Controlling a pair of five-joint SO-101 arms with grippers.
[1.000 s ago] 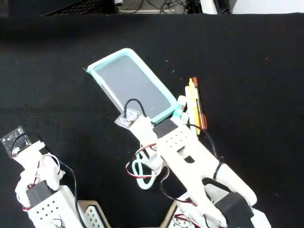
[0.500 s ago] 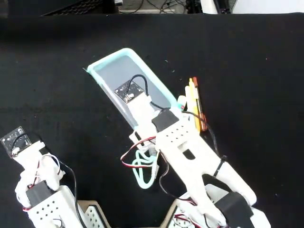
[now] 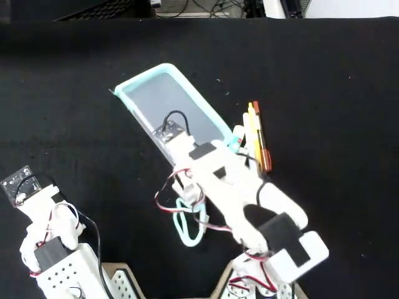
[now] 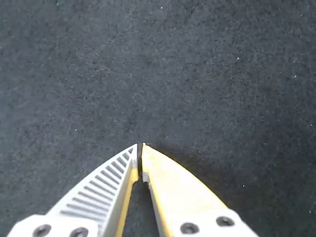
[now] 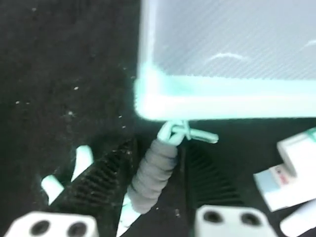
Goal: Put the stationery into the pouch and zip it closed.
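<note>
The pouch [image 3: 168, 106] is a flat translucent grey case with a teal border, lying at an angle near the table's middle. In the right wrist view its corner [image 5: 153, 101] carries a grey zipper pull [image 5: 154, 170], and my right gripper [image 5: 158, 145] is closing on that pull. My right arm [image 3: 218, 177] covers the pouch's near corner. Orange and yellow pens [image 3: 257, 134] and a small white item with a teal label [image 3: 237, 140] lie just right of the pouch, outside it. My left gripper [image 4: 139, 146] is shut on nothing, over bare table at the front left [image 3: 19, 187].
A teal cord loop [image 3: 187, 224] lies on the black table beside my right arm, seen too in the right wrist view [image 5: 81, 158]. Cables and equipment sit beyond the table's far edge [image 3: 206, 9]. Bare black cloth spreads to the right [image 3: 336, 124].
My right arm pushed forward over the pouch, then drew back a little and rolled its wrist. The pouch, pens and left arm have stayed put.
</note>
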